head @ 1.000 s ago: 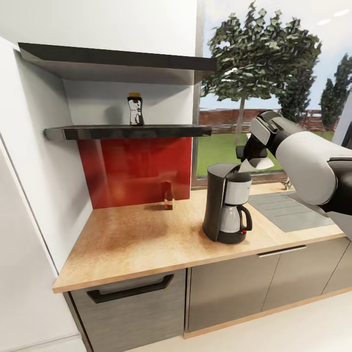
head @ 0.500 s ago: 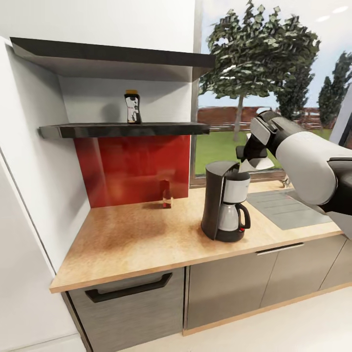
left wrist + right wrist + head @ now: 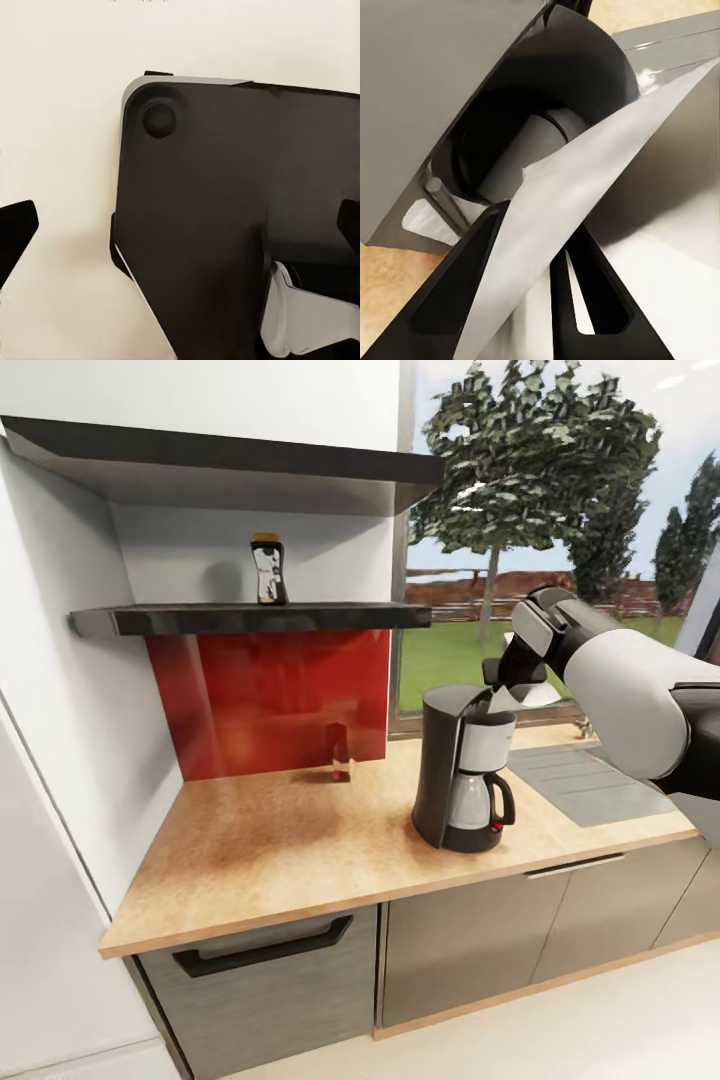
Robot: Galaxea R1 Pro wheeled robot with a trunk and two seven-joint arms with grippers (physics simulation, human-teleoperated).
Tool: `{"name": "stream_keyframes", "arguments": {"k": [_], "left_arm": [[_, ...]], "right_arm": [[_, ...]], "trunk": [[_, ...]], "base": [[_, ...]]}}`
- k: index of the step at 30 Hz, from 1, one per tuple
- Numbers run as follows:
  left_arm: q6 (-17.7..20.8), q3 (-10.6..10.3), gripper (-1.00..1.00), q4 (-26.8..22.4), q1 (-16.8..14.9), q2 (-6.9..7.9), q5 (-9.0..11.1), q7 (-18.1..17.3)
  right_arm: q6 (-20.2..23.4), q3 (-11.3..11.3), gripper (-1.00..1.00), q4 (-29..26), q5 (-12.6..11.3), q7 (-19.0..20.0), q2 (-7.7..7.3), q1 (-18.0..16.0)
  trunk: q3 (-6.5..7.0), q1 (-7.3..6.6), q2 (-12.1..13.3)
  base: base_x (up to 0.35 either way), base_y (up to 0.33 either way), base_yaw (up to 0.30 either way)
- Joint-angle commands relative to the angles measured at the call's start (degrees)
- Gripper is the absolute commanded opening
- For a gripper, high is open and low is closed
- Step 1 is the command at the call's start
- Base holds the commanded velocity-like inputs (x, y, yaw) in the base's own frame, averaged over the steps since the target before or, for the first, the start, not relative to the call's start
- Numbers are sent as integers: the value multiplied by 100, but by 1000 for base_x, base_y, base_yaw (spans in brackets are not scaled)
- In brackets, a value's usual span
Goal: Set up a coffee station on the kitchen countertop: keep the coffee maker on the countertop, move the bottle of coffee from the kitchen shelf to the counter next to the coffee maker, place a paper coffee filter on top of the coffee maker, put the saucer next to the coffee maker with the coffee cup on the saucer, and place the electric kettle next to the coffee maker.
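Paper coffee filter (image 3: 528,695) pinched in my right jaws (image 3: 505,682), held just above top of coffee maker (image 3: 462,768); same hold as half a second ago. In right wrist view, filter (image 3: 577,217) sits between dark fingers (image 3: 450,300), over machine's open housing (image 3: 532,112). Coffee maker on worktop (image 3: 300,850), right of middle. Bottle of coffee (image 3: 268,569) on kitchen shelf (image 3: 240,620), a little left of middle. Whole head view shifted slightly; camera moved, not things. Left jaws (image 3: 180,225) spread wide, nothing between.
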Motion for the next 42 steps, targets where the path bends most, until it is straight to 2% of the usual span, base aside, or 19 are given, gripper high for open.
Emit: {"name": "stream_keyframes", "arguments": {"k": [1,10,42], "left_arm": [[-13,33,100,-1,0,-2,20,-1],[-16,28,100,-1,0,-2,17,-1],[-18,26,100,-1,0,-6,20,-1]], "right_arm": [[20,-6,-100,-6,-12,-24,0,-1],[20,-8,-100,-6,-12,-27,0,0],[20,-9,-100,-6,-12,-30,-26,-2]], "trunk": [[-14,4,-6],[-75,4,-6],[-79,4,-6]], "base": [[188,54,0],[95,27,0],[58,0,0]]}}
